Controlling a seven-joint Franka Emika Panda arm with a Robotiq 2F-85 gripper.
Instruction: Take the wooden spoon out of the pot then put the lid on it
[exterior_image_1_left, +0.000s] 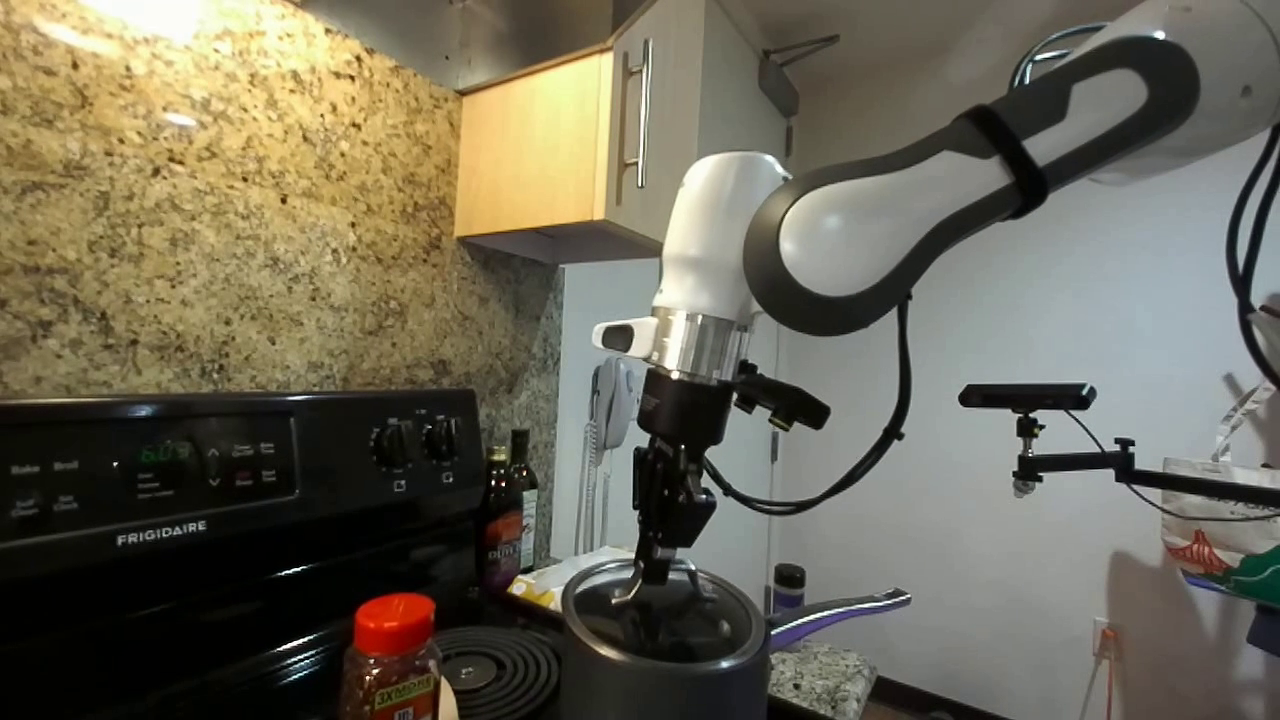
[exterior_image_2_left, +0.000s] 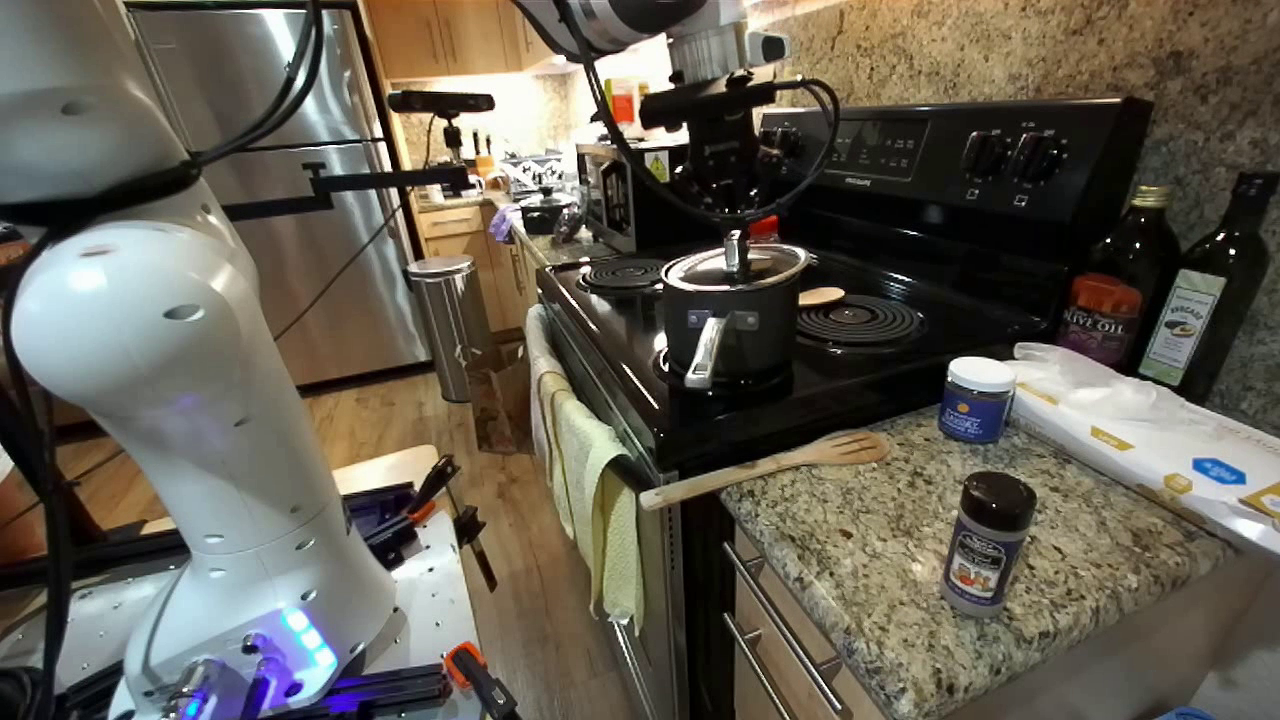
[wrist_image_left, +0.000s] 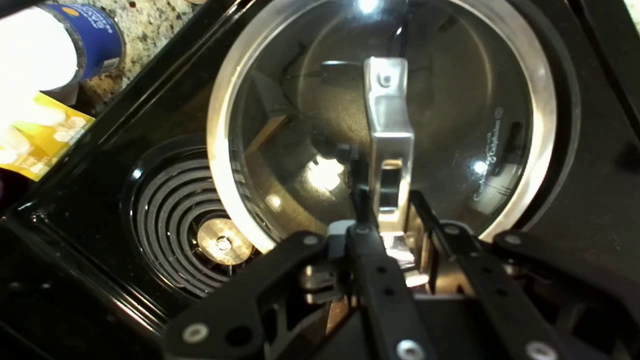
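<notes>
The lid (exterior_image_1_left: 700, 635) is clear domed glass with a steel rim and a metal strap handle; it also shows in an exterior view (exterior_image_2_left: 690, 270) and in the wrist view (wrist_image_left: 450, 130). It sits level at the rim of the dark pot (exterior_image_2_left: 735, 335), whose silvery handle (exterior_image_1_left: 840, 610) points outward. Any gap between lid and pot is too small to tell. My gripper (wrist_image_left: 387, 202) points down with one finger on each side of the lid's handle, closed to about its width. The wooden spoon (exterior_image_2_left: 822, 296) lies on the stovetop behind the pot, partly hidden.
A red-capped jar (exterior_image_1_left: 392, 650) stands on the stove. A coil burner (exterior_image_2_left: 858, 318) is beside the pot. A slotted wooden spatula (exterior_image_2_left: 800, 460) overhangs the counter edge. A white-capped jar (exterior_image_2_left: 976, 400), a black-capped jar (exterior_image_2_left: 985, 550), bottles (exterior_image_2_left: 1120, 280) and a white box (exterior_image_2_left: 1150, 430) stand nearby.
</notes>
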